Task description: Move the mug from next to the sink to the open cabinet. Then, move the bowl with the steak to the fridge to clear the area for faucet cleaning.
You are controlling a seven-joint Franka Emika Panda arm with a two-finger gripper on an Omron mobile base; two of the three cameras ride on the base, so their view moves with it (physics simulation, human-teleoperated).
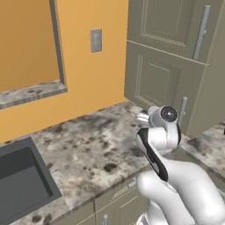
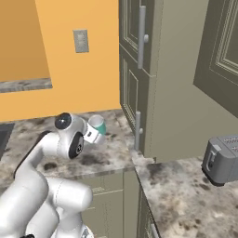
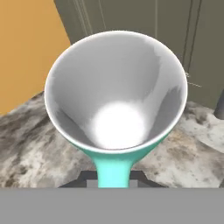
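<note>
My gripper is shut on the teal handle of the mug, a teal cup with a white inside whose open mouth faces the hand camera. In the right base view the mug hangs above the counter, held by the gripper, a short way left of the panelled taupe cabinets. From the left base view the hand hides most of the mug. The sink, a dark grey basin, lies at the lower left, well apart from the gripper. The open cabinet, bowl, steak, fridge and faucet are out of view.
Panelled taupe cabinets with bar handles stand on the marbled counter just beyond the mug. A grey toaster sits on the counter at the right. A wall outlet and a window ledge are on the orange wall.
</note>
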